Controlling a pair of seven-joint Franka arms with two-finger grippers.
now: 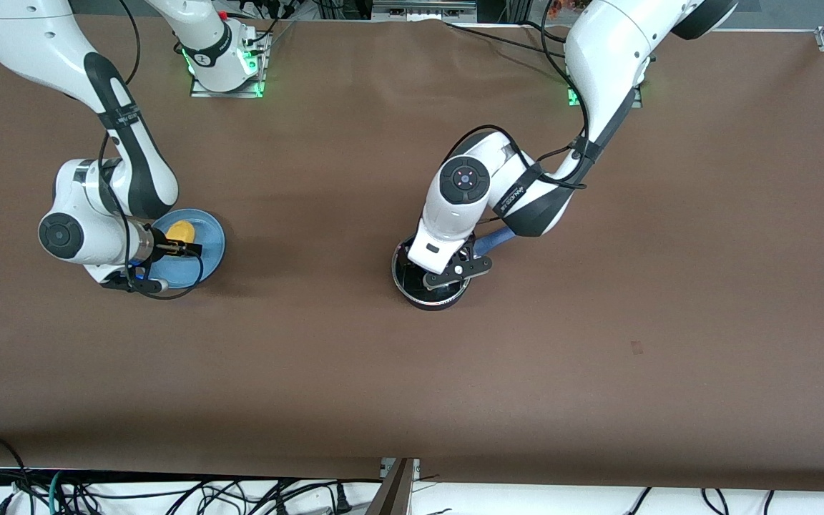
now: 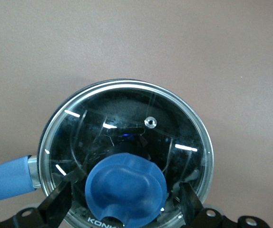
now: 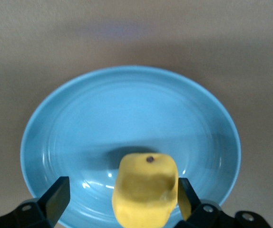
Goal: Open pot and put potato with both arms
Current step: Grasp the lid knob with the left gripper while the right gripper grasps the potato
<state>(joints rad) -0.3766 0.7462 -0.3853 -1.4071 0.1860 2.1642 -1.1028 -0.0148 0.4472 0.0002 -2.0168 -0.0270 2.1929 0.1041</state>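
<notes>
- Pot: small round black saucepan (image 1: pixel 432 280) with long blue handle (image 1: pixel 494 242) sits near the table's middle; the handle points toward two o'clock in the front view. Metal-rimmed glass lid (image 2: pixel 127 137) is seated on the rim, not yet lifted.
- Left gripper (image 2: pixel 124 202) hangs directly over the lid. Fingers (image 2: pixel 58 204) stand wide, one on each side of the blue knob (image 2: pixel 126 186), neither touching it as far as the left wrist view shows.
- Potato: small smooth yellow oval lump (image 3: pixel 146 192) lies on a flat blue plate (image 1: pixel 208 250) at the right arm's end of the table, toward the plate's eleven o'clock in the front view.
- Right gripper (image 3: pixel 122 199) sits low over the plate. Fingers (image 3: pixel 55 197) are spread wide and straddle the potato; one appears just beside its skin, the other apart. Nothing is gripped.
- Judgement: both arms are staged for closing; the task is at an early stage.
- Recommendation, left: close squarely on the knob's waist, then lift straight up so the rim clears the pot without dragging it.
- Recommendation, right: centre the potato between the fingers before closing, or the smooth skin may squirt out sideways.
</notes>
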